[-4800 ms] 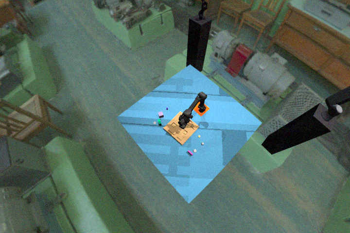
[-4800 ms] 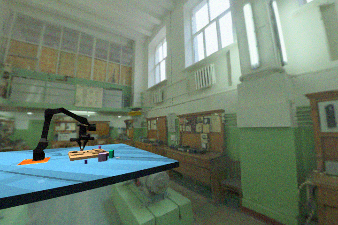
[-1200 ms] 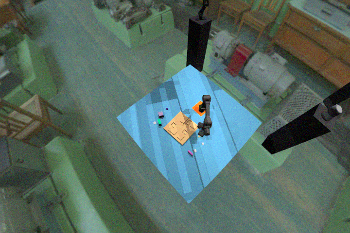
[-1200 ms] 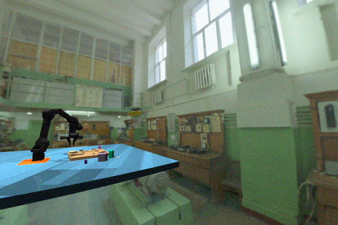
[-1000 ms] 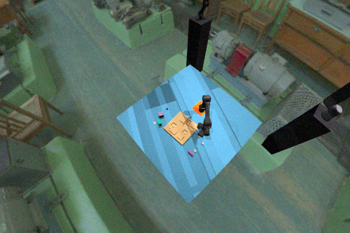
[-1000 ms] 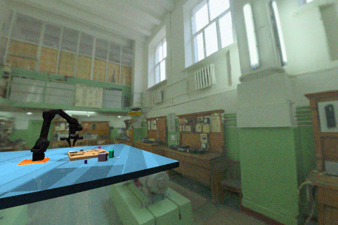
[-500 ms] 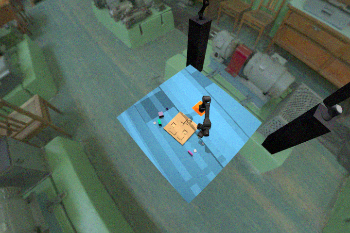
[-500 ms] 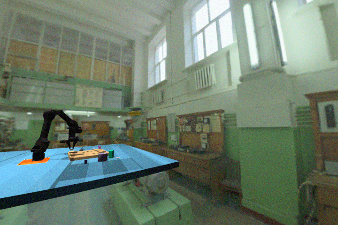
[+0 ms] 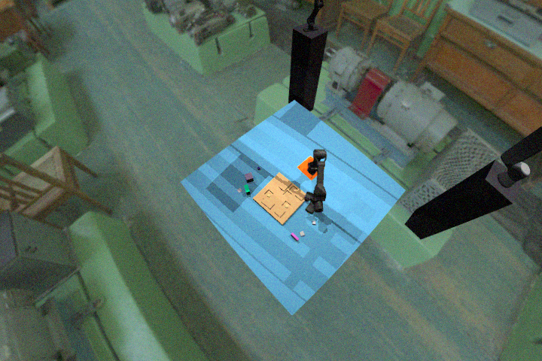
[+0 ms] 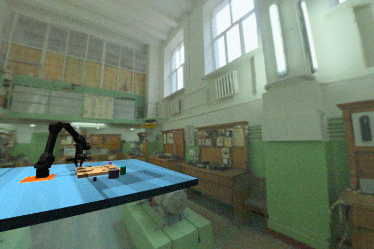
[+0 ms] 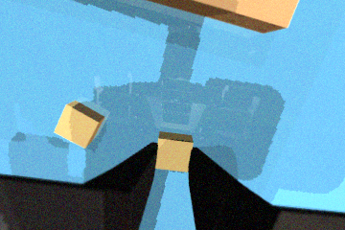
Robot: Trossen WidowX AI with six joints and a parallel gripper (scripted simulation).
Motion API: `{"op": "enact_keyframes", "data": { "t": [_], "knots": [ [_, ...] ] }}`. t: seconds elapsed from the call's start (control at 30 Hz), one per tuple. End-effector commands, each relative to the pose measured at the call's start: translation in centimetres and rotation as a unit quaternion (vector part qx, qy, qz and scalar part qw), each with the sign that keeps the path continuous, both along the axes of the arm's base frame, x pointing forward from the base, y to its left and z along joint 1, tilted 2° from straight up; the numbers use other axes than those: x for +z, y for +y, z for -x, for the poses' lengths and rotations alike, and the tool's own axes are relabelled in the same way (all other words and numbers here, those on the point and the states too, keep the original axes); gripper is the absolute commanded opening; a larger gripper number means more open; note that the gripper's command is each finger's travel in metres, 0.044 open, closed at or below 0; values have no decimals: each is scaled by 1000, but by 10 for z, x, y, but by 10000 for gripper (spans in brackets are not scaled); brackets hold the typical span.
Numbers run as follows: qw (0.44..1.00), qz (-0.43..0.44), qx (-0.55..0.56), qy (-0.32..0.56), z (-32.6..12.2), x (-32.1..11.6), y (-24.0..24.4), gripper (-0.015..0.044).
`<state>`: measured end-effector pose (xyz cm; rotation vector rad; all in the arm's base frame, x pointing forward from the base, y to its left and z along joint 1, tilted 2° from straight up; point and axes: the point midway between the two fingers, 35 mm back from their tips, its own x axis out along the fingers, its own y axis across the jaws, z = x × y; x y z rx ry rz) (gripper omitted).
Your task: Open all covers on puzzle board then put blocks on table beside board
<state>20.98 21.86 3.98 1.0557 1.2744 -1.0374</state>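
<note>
My gripper (image 10: 79,165) (image 11: 173,151) is shut on a small yellow block (image 11: 173,158), low beside the puzzle board. The wooden board (image 9: 259,198) (image 10: 84,175) (image 11: 257,10) lies flat; its edge is at the top of the wrist view. Another yellow block (image 11: 79,126) rests on the table, left of the held one in the wrist view. Dark slots and outlines show on the board, but the covers' positions and the wells' contents are too small to tell. In the top view the arm hides the fingertips and held block.
Two whitish blocks (image 9: 314,222) (image 9: 302,233) and a magenta piece (image 9: 294,236) lie below the board in the top view. A green block (image 9: 247,189) (image 10: 122,170), a purple block (image 9: 248,177) (image 10: 113,174) and a small dark block (image 9: 258,168) (image 10: 94,178) lie on its far side.
</note>
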Motion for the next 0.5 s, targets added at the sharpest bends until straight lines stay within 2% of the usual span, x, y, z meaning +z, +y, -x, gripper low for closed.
{"op": "enact_keyframes", "data": {
  "t": [0.0, 0.03, 0.47],
  "knots": [
    [1000, 2, 2, 4, 2, -6, -2, 80],
    [1000, 2, 2, 4, 2, -6, -2, 80],
    [1000, 0, 1, 1, 0, -2, -1, 421]
  ]
}}
